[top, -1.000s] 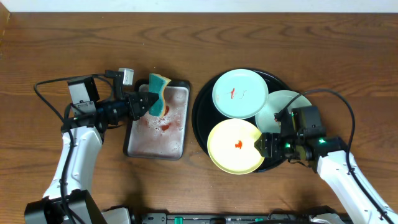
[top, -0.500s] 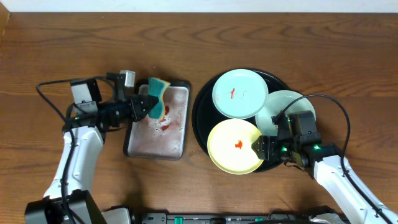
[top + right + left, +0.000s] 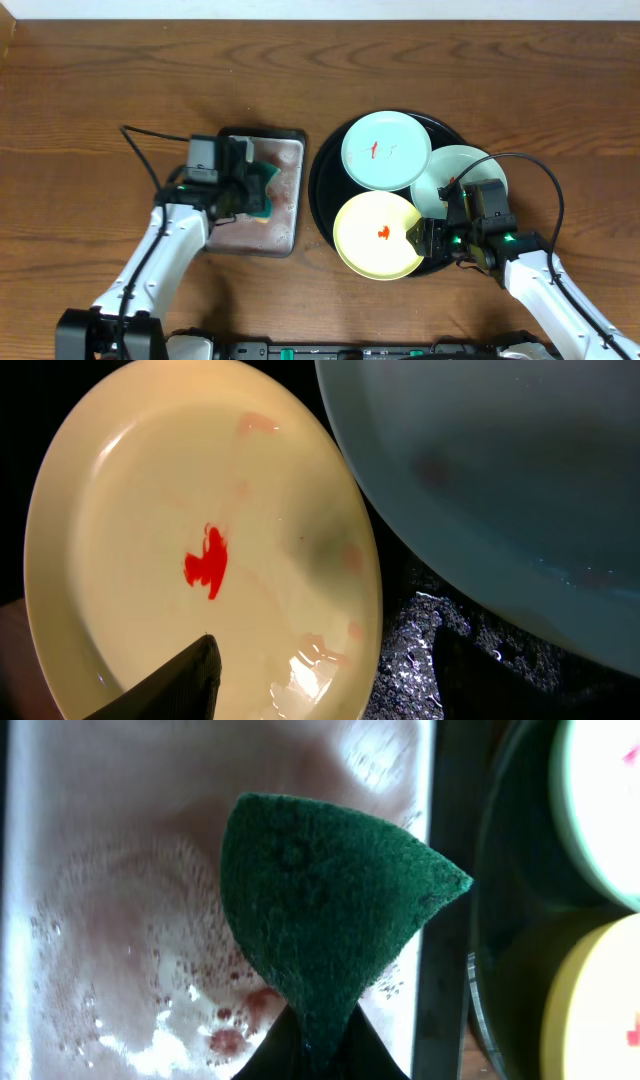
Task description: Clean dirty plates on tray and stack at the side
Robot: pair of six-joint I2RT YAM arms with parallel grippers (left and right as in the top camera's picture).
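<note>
In the overhead view, the left gripper has been swung from its earlier side-on reach to a place directly above the grey metal tray, which lies just left of the black tray. The sponge has been carried down with it and is pinched firmly between the jaws. The right gripper has been kept over the black tray's near right part, at the right rim of the yellow plate. All three plates are seen on the black tray: the smeared mint plate at its far side and the second mint plate at its right. None has been stacked aside. In the left wrist view, the sponge is shown folded, dark green face up, above pinkish suds in the grey metal tray, so a wetting or rinsing dip is judged to be in hand. In the right wrist view, the jaws of the right gripper stand apart astride the rim of the yellow plate, which bears a red sauce spot. The gap has been narrowed, so a grip is judged imminent, though contact cannot be told.
</note>
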